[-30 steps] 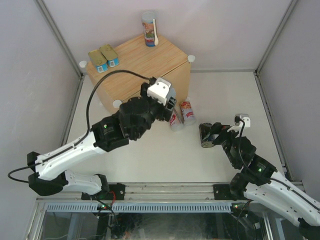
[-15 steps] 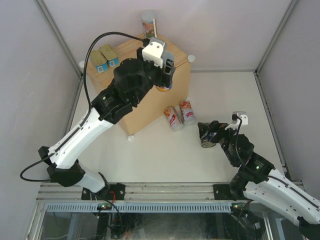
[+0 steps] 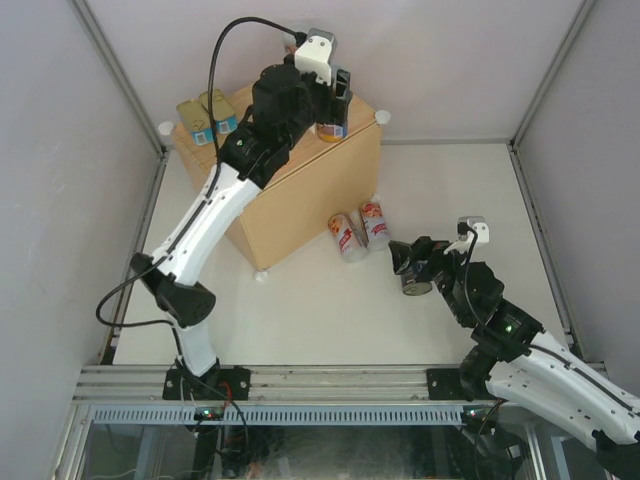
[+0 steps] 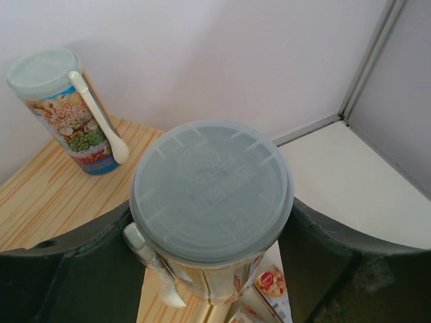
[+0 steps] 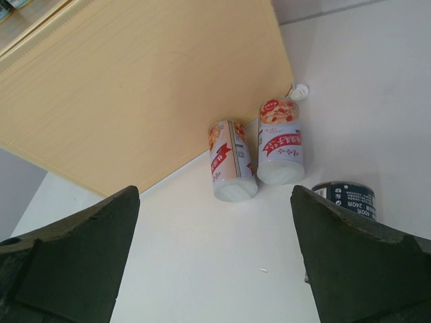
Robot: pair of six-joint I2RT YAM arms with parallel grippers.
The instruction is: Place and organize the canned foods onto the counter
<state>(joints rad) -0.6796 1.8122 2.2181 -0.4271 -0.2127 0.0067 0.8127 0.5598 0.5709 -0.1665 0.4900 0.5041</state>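
My left gripper (image 3: 333, 108) is shut on a tall can (image 4: 212, 192) with a translucent lid and a white spoon on its side, held upright over the right edge of the wooden counter (image 3: 300, 190). A blue-labelled can (image 4: 60, 108) stands on the counter's back corner. Two flat gold-topped tins (image 3: 206, 118) lie on the counter's left part. Two red-white cans (image 5: 232, 161) (image 5: 281, 145) lie side by side on the table by the counter's front. A short dark can (image 5: 347, 197) lies right of them, beside the open, empty right gripper (image 5: 215, 269).
White round knobs (image 3: 382, 116) (image 3: 166, 128) mark the counter's corners, and one (image 5: 298, 92) lies on the table by the red-white cans. Grey walls with metal rails (image 3: 540, 90) close the table in at the back and sides.
My left arm has lifted the tall can a little higher and further back, over the counter top. The right gripper has shifted only slightly, staying open by the dark can.
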